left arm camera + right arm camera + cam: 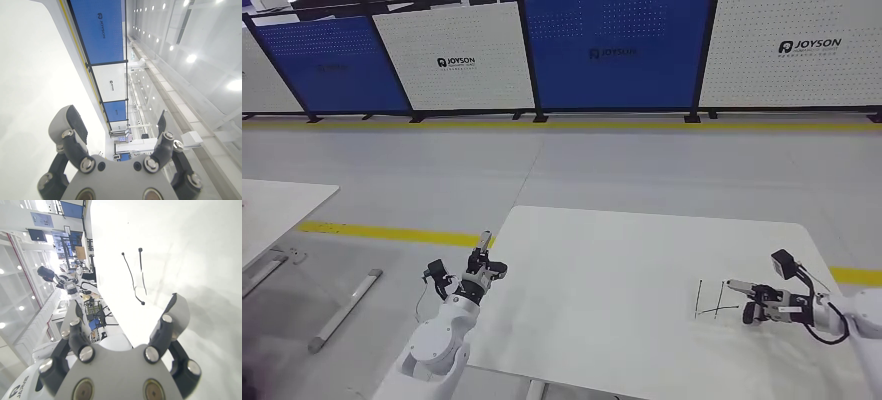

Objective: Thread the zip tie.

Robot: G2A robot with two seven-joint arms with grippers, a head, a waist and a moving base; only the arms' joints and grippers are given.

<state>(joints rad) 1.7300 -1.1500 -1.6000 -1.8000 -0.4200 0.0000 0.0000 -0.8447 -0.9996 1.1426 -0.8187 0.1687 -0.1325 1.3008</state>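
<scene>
Distantly, logo-printed panels, zip ties on table

Bright, even light pours down from rows of round white ceiling lamps, each flaring into a soft blob. The glossy white bench glares almost blank in both wrist views, and its long edge bows there under wide-angle distortion.

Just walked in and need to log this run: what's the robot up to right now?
Nothing is threaded yet. Several black zip ties lie loose on the white table, and none is held. The right gripper hangs open just short of them, over the table's right side. The left gripper is open and empty too, near the table's left edge, far from the ties.
</scene>
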